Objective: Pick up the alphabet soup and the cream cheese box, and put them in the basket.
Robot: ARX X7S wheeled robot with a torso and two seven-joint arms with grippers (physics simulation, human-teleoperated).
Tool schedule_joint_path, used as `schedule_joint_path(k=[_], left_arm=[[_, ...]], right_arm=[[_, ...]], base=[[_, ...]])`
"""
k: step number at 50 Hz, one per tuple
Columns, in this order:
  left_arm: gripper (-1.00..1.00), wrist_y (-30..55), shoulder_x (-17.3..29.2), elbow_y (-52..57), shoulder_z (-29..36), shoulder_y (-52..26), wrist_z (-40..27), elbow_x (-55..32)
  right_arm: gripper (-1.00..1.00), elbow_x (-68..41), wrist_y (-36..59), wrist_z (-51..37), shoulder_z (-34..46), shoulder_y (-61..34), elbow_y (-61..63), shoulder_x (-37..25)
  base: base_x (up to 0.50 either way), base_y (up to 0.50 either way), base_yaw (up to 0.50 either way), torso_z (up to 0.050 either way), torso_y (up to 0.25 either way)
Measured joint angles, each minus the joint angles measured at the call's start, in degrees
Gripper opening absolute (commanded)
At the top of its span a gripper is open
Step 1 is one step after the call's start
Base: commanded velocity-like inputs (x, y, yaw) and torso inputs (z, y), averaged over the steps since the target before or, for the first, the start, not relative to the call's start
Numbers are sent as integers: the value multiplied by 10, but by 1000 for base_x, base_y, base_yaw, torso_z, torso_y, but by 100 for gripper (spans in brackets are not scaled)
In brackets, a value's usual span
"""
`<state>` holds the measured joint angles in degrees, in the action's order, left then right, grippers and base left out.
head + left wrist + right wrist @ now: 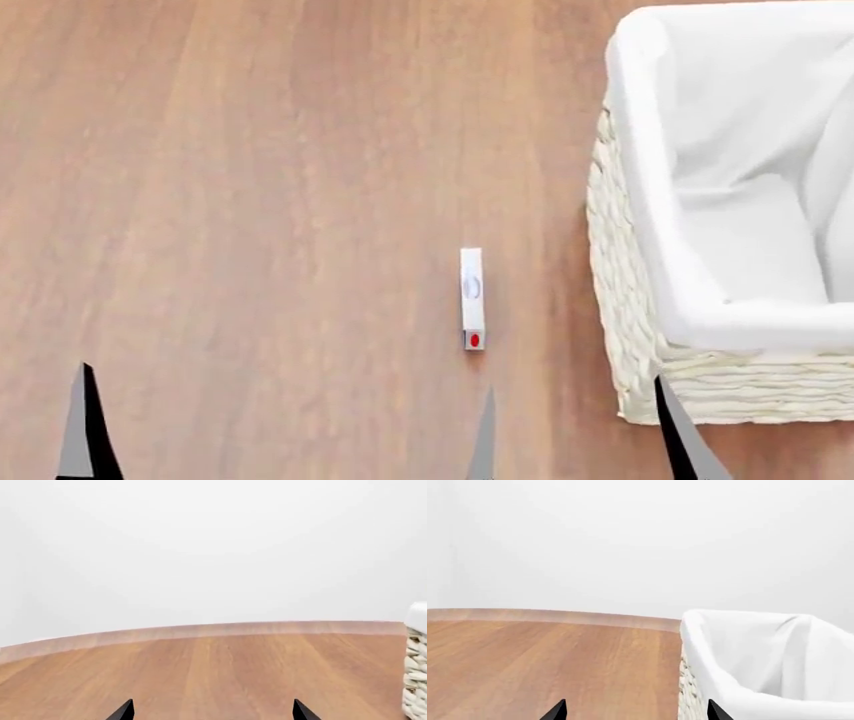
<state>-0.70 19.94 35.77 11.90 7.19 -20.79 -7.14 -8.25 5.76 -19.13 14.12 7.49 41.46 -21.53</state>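
On the head view, going from the left, one dark fingertip of the left gripper (87, 425) pokes up from the bottom edge over the wooden table (267, 200). Only that one tip shows here. The left wrist view shows two tips of the left gripper (212, 711) set well apart with bare wood between them, so this claw stands wide and holds nothing.

Further right on the head view, the cream cheese box (471, 298) rests on its thin edge on the table, its red mark at the near end, near the basket (627, 290) but apart from it. Neither wrist view shows the box.

The right gripper (577, 435) shows two tips at the bottom edge, one below the box and one over the basket's near corner. On the right wrist view the right gripper (636, 710) is likewise spread wide and empty, with the basket (747, 660) and its white liner just ahead. The soup can appears in no view.
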Motion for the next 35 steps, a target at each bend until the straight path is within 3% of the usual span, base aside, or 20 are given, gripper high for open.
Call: schedule_joint_path(k=[12, 35], left_arm=[[100, -7, 2, 4, -1, 2, -1, -10], [100, -14, 6, 4, 0, 3, -1, -21]], right_arm=[[100, -2, 13, -4, 0, -6, 7, -3], [100, 2, 28, -9, 7, -12, 13, -8]], base=[[0, 0, -12, 0, 0], [0, 0, -224, 0, 0]])
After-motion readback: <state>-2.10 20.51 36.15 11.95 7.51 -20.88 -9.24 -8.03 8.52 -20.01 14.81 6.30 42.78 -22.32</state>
